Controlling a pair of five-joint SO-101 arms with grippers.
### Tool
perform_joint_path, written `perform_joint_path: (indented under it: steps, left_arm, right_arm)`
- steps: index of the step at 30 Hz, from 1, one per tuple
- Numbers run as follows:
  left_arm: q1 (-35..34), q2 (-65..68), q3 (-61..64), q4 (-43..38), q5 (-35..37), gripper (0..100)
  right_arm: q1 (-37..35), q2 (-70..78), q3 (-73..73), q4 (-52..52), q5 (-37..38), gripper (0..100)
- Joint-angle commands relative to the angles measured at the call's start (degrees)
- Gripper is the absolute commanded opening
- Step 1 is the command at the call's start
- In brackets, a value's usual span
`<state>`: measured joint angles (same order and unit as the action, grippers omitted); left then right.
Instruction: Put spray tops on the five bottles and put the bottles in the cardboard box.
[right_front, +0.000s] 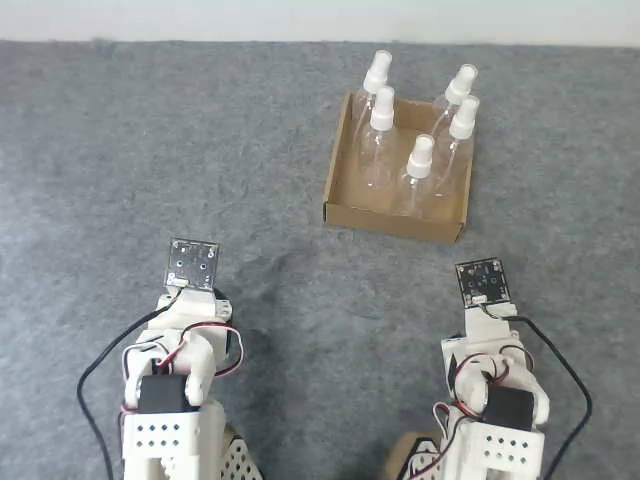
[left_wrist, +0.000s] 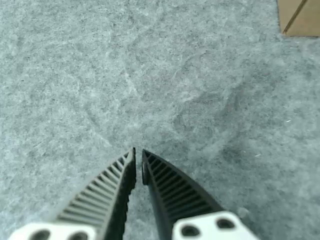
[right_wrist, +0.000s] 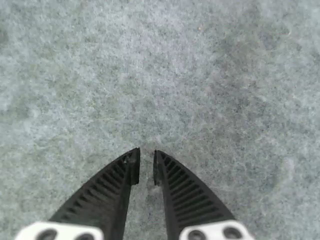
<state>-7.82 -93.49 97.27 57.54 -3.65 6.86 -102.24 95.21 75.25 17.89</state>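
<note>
- Bottles, five of them, are standing upright in the high view inside the cardboard box, each wearing a white spray top.
- Two of them are standing along the far side of the box, two in the middle, and one nearest the front wall, all close together.
- The box is sitting on the grey felt table cover, toward the far right part of it and well apart from both arms.
- The left arm and the right arm are sitting side by side at the near edge, each pointing toward the far side, with the box lying ahead of them and closer to the right arm.
- In the left wrist view, the left gripper is hanging over bare grey felt with its black ribbed fingers drawn almost together, leaving only a thin slit at the tips and holding nothing.
- A corner of the cardboard box is showing at the edge of that view, well away from the fingertips.
- In the right wrist view, the right gripper is hanging over grey felt, its fingers standing narrow with a slim gap between the tips and gripping nothing.
</note>
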Motion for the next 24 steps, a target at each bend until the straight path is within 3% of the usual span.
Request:
perform_joint_path:
  steps: [1, 24]
  left_arm:
    - [0.0, -0.5, -0.4, 0.2, -0.5, 1]
    - [0.4, -3.7, -0.4, 1.9, -0.4, 1]
  right_arm:
    - [0.4, -0.7, 1.2, -0.7, -0.1, 0.7]
    - [0.4, -0.7, 1.2, -0.7, -0.1, 0.7]
